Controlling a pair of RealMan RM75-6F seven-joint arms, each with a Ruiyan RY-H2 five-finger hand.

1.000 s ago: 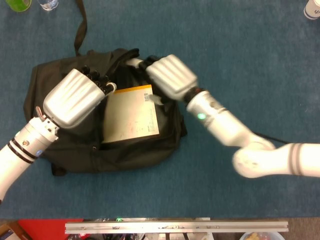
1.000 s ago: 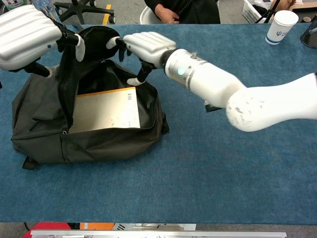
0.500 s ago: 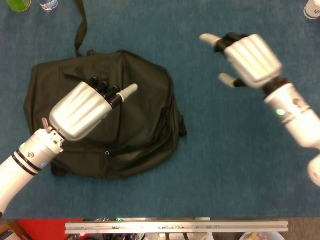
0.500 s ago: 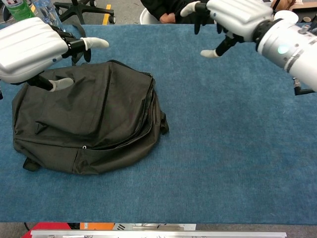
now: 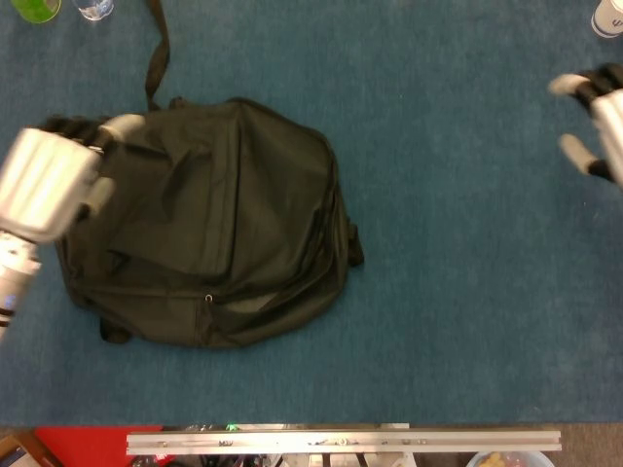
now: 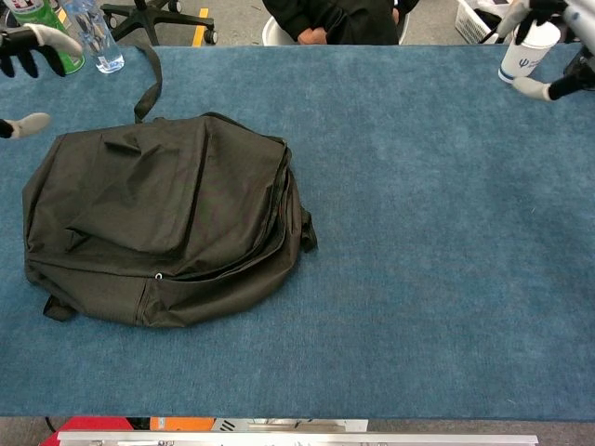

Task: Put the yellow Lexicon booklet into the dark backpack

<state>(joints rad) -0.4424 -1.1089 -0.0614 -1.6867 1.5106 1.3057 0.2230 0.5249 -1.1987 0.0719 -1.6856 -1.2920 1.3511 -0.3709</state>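
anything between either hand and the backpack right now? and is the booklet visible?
Nothing visible stands between them. The left hand hangs open at the dark backpack's left edge; the right hand is open far off to the right, with only bare blue table between. No yellow booklet shows; the backpack's flap lies shut.

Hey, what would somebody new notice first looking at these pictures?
The dark backpack lies flat on the left half of the blue table, its flap down and no booklet showing. The left hand hangs empty at the bag's left edge, and the right hand is at the far right edge of view, fingers apart. A white paper cup stands in the far right corner.
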